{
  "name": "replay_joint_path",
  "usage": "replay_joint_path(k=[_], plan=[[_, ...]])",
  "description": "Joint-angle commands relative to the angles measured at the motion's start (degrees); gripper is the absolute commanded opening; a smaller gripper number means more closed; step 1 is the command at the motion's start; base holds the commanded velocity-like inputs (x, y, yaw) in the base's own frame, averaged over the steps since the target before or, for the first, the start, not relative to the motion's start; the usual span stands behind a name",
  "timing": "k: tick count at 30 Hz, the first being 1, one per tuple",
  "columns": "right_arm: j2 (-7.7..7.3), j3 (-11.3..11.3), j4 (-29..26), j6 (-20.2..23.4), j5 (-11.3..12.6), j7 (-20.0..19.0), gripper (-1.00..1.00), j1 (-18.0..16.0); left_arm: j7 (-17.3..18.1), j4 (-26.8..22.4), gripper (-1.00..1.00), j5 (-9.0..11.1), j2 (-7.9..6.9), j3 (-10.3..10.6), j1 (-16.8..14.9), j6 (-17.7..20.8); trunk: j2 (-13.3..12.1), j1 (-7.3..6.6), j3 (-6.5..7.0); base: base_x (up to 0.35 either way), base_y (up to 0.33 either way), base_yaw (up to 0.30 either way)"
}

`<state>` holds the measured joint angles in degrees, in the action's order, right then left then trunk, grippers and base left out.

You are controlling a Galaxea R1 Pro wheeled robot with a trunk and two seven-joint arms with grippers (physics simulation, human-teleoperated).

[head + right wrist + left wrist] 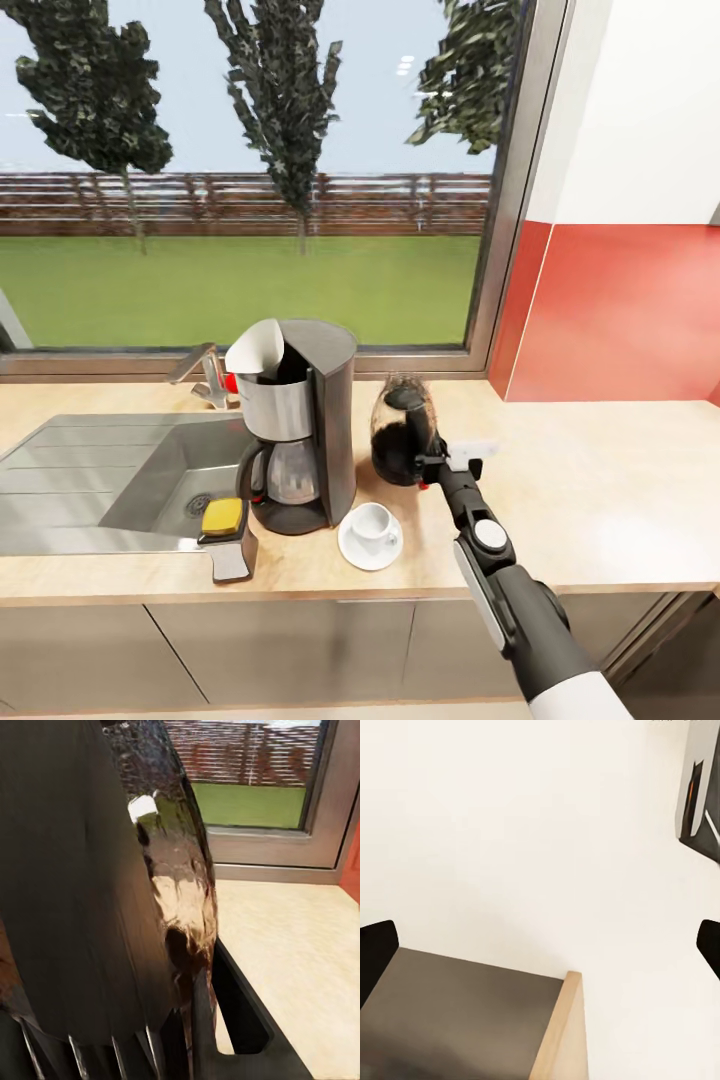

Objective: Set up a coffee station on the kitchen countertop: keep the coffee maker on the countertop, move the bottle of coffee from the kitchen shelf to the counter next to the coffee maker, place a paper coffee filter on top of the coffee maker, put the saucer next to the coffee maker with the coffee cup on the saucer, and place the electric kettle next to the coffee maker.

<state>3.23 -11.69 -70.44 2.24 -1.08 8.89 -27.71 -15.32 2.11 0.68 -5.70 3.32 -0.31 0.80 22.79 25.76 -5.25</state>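
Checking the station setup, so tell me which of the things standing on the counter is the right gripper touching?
The electric kettle, the dark glossy one right of the coffee maker. The right gripper sits at its handle; the coffee cup on its saucer stands apart, untouched.

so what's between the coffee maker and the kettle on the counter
In the head view, only a bare strip of countertop separates the coffee maker from the kettle; the cup on its saucer sits just forward of that gap.

Steel sink (120, 470) left with faucet (205, 372) behind; yellow-lidded bottle of coffee at its near-right corner; window (250, 170) far.
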Motion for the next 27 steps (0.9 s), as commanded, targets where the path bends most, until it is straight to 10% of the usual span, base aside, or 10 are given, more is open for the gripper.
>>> replay_joint_path(k=[1, 27], plan=[[0.00, -0.13, 0.80, -0.70, -0.35, 0.37, -1.00, -0.06, -0.15, 0.04, 1.00, 0.06, 0.00, 0.32, -0.02, 0.08, 0.13, 0.03, -0.10, 0.000, 0.000, 0.000], [0.02, -0.18, 4.45, -4.08, -0.42, 0.34, -1.00, -0.06, -0.23, 0.07, 1.00, 0.06, -0.01, 0.28, 0.00, 0.17, 0.13, 0.03, -0.10, 0.015, 0.018, 0.000]])
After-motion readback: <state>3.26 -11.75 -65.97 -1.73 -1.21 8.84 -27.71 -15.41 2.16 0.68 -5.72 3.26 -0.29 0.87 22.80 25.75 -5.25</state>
